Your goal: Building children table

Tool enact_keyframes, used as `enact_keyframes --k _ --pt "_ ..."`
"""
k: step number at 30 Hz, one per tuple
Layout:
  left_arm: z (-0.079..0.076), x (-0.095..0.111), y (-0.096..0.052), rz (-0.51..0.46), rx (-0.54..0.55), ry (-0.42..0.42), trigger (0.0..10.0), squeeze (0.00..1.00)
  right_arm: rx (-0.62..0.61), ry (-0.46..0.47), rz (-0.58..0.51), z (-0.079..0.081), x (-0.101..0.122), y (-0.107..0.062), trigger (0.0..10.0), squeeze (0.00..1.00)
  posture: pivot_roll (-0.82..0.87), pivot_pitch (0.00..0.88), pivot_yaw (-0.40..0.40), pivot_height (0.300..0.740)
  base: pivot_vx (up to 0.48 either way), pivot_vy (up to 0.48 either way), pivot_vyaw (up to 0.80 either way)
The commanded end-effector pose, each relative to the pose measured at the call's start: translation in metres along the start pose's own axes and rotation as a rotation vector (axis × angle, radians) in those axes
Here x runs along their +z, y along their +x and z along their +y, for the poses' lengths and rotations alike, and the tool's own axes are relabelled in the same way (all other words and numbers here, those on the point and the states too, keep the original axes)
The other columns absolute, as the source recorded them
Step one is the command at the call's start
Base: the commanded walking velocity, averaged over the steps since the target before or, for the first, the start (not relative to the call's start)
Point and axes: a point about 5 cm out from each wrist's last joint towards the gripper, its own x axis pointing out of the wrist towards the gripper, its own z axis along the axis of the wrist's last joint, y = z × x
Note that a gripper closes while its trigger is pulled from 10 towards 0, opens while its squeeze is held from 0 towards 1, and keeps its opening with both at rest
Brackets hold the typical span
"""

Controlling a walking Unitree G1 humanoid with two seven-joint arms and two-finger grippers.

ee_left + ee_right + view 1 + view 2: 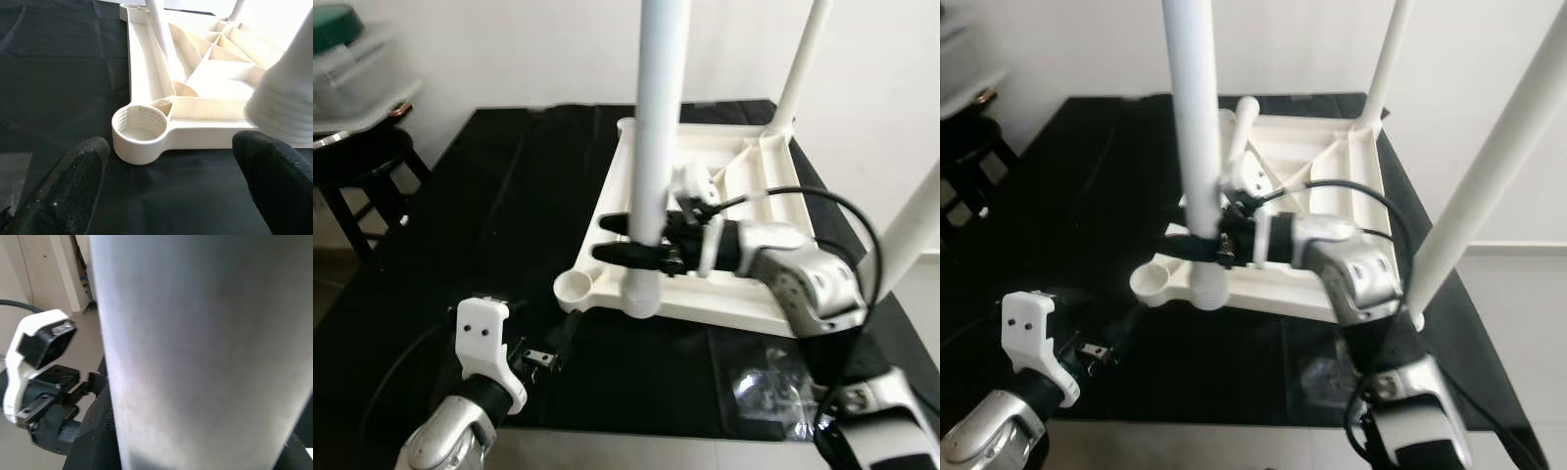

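Clamped around the smooth white tubular leg [656,147], the right gripper [628,240] holds it upright beside the ribbed, upturned plastic tabletop's [724,294] threaded round socket [139,129], while the left gripper [171,181], fingers spread, hovers near that socket.

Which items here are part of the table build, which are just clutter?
Job:
- white tabletop, upside down
- table leg in the right pincer
- empty threaded socket
- two fitted legs

Clutter:
- black stool
- plastic bag
- black cloth
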Motion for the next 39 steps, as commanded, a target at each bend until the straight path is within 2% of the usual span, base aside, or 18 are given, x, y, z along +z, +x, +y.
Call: enact_keyframes --k 1,4,7,11,15,25,29,35,39 --pt "0.003 0.001 -0.002 0.002 0.016 0.031 10.0 0.00 0.006 -0.021 -0.008 0.000 0.003 0.005 10.0 0.00 0.04 0.182 -0.015 0.740 0.000 0.000 0.00" --pt "0.003 0.001 -0.002 0.000 0.023 0.027 10.0 0.00 0.021 -0.025 -0.009 0.000 0.003 0.008 10.0 0.00 0.04 0.192 -0.019 0.740 0.000 0.000 0.00" --pt "0.004 0.001 -0.002 0.014 0.046 0.023 10.0 0.00 0.080 -0.042 -0.017 0.002 0.006 0.020 10.0 0.00 0.04 0.211 -0.028 0.740 0.000 0.480 0.00" --pt "0.008 0.006 -0.002 -0.027 0.110 0.027 10.0 0.00 0.127 -0.072 -0.024 0.000 0.011 0.032 10.0 0.00 0.05 0.225 -0.039 0.740 0.000 0.240 0.00" --pt "0.009 0.007 -0.002 -0.032 0.125 0.034 10.0 0.00 0.144 -0.093 -0.031 -0.003 0.017 0.035 10.0 0.00 0.05 0.227 -0.042 0.740 0.000 0.000 0.00" --pt "0.007 0.010 -0.002 -0.042 0.130 0.094 10.0 0.00 0.265 -0.159 -0.017 -0.005 0.026 0.035 10.0 0.00 0.05 0.235 -0.047 0.740 0.000 0.000 0.00" --pt "0.015 0.016 -0.004 -0.052 0.181 0.188 10.0 0.00 0.276 -0.189 0.009 -0.018 0.030 0.028 10.0 0.00 0.06 0.267 -0.050 0.740 0.000 0.000 0.00" --pt "0.019 0.018 -0.008 -0.059 0.214 0.181 10.0 0.00 0.299 -0.214 0.002 -0.022 0.038 0.025 10.0 0.00 0.06 0.297 -0.044 0.740 0.000 0.000 0.00" --pt "0.015 0.018 -0.015 -0.063 0.225 0.175 10.0 0.00 0.408 -0.234 -0.009 -0.019 0.050 0.024 10.0 0.00 0.06 0.338 -0.043 0.740 0.000 0.000 0.00"
